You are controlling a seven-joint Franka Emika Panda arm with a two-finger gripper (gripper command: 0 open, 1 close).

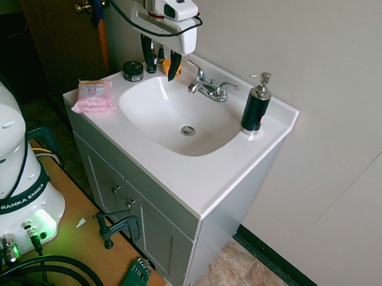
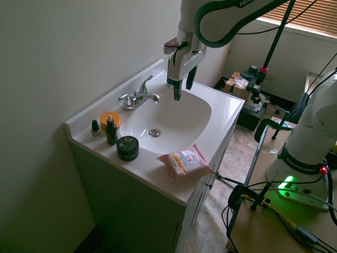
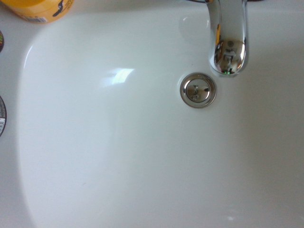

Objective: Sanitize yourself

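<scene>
My white arm rises from its bulky base [image 1: 10, 168] and reaches over the white sink [image 1: 146, 123]. The boxy hand hangs above the back of the basin, and the gripper [image 1: 161, 74] is open with nothing between its slim black fingers. In the second exterior view the gripper [image 2: 183, 92] hovers just right of the chrome faucet [image 2: 138, 97]. A dark soap dispenser [image 1: 255, 105] with a silver pump stands on the counter's back right corner, well to the right of the hand. The wrist view looks straight down on the drain [image 3: 198, 90] and the faucet spout [image 3: 229, 47].
A pink wipes packet [image 1: 94, 95] lies at the counter's left edge, with a black jar [image 1: 133, 71] behind it. An orange jar [image 2: 110, 120] and two small dark bottles [image 2: 111, 131] stand near the faucet. A wall runs directly behind the vanity.
</scene>
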